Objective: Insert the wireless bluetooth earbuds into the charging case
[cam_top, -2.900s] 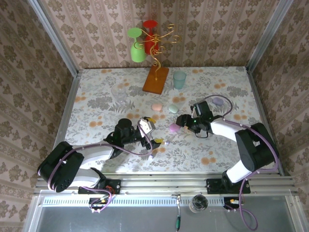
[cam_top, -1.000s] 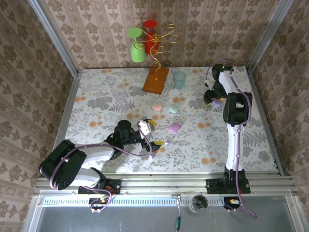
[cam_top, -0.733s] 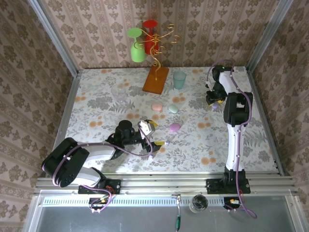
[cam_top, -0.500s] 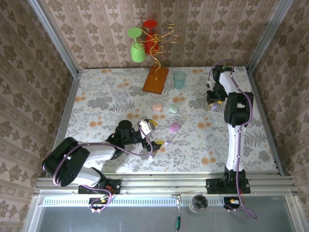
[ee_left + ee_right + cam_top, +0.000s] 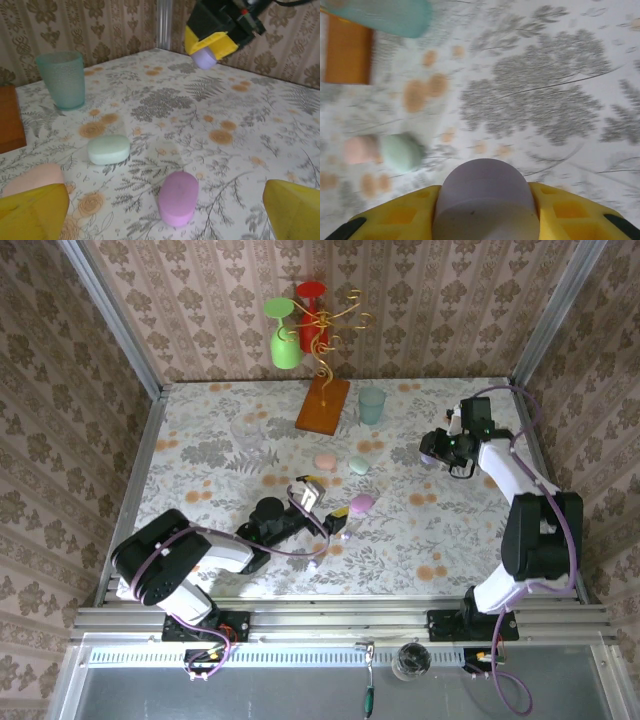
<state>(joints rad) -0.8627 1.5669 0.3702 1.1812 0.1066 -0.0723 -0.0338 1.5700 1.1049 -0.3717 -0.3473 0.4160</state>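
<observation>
**Right pincer.** The right pincer is pinching the lilac case. One yellow finger presses against each flank of the case, and its rounded end protrudes beyond the fingertips. In the left wrist view, the right pincer holds the lilac case clear of the bench. In the top view, the right pincer sits over the far right part of the bench.

**Left pincer.** The left pincer is spread wide and holds nothing. Its yellow fingertips stand at opposite lower corners of the left wrist view. In the top view, the left pincer sits low near the bench centre.

**Cases on the bench.**
- The mauve case lies flat just ahead of the left pincer, between the lines of its fingers and apart from them.
- The green case lies beyond it, to the left.
- The pink case lies just beside the green case.
- All three cases are closed.

**Earbuds.** It cannot be told where the earbuds are, nor whether any case contains them.

**Other items.**
- A teal cup stands upright at the far side.
- A wooden base next to it carries a gold wire stand.
- A green glass and a red glass hang from the stand.
</observation>
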